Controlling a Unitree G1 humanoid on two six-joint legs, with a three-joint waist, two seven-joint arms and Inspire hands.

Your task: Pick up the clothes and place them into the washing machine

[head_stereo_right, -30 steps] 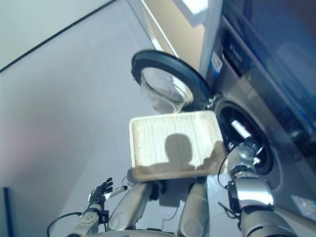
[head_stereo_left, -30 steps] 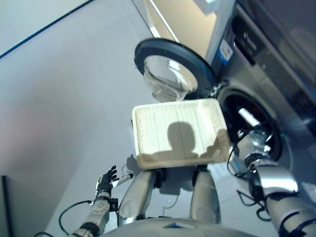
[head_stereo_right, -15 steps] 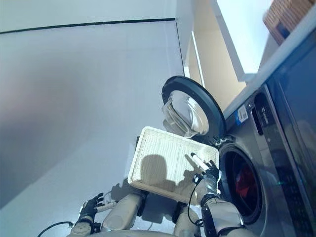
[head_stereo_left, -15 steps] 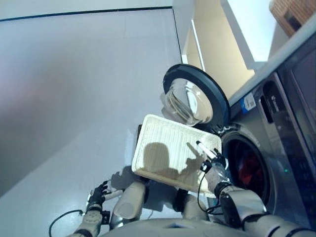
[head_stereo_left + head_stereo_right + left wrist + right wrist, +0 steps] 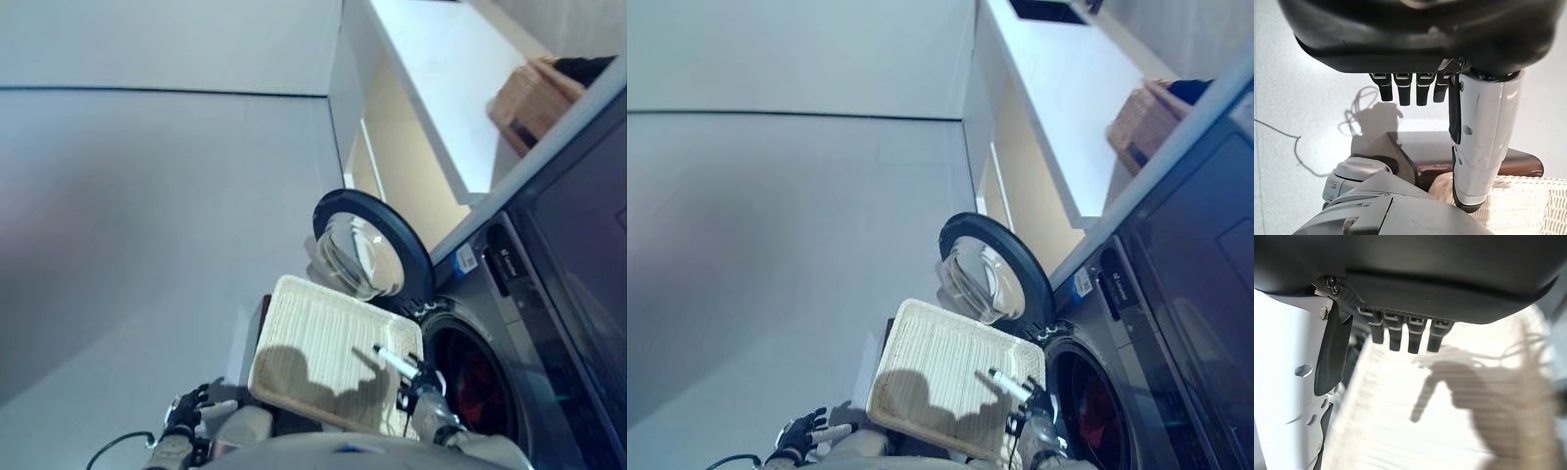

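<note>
The shallow wicker basket (image 5: 309, 343) rests empty on the low dark brown box (image 5: 1425, 156) beside the washing machine (image 5: 534, 294). The machine's round door (image 5: 370, 247) stands open, and red cloth (image 5: 480, 380) lies inside the drum. My right hand (image 5: 415, 382) hovers over the basket's edge nearest the drum; it is open and holds nothing. The right wrist view shows its straight fingers (image 5: 1400, 335) above the basket's weave (image 5: 1425, 426). My left hand (image 5: 182, 415) hangs low beside the box, open and empty, with its white thumb (image 5: 1479, 147) standing out.
A second wicker basket (image 5: 534, 96) stands on the white counter. A white counter (image 5: 441, 88) runs along the wall behind the machine. Pale grey floor (image 5: 147, 225) spreads out to the left.
The camera has tilted upward, so the whole picture has shifted. My right hand has drawn back from the drum's opening to above the basket's edge. My left hand has stayed low.
</note>
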